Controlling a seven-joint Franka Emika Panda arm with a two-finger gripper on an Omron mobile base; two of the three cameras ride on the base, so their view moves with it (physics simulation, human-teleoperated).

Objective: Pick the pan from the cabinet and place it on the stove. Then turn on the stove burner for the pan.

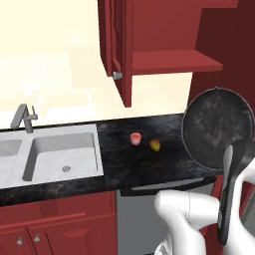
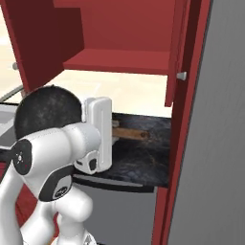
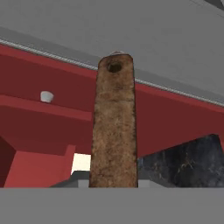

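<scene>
Wooden-handled pan point(image 1: 215, 127) hangs tilted above the counter point(image 1: 144, 164), its handle clamped in the pincer point(image 2: 114, 133).

The round dark grey speckled frying pan point(image 1: 215, 127) is covered along its lower right by the white arm, and its right rim is cut by the left base view's edge. In the right base view the arm hides its lower half, and only the far end of its slim brown wooden handle point(image 2: 130, 133) shows past the white hand. In the hand view the handle's near end runs down to the grey gripper body, and the tool's fingertips show on either side of it. The dark red wooden wall cabinet point(image 1: 149, 45) is cropped at the top. The small pink cup-like object point(image 1: 135, 138) and the yellow-green item point(image 1: 155, 145) on the black speckled surface point(image 1: 144, 159) are too small to identify.
</scene>
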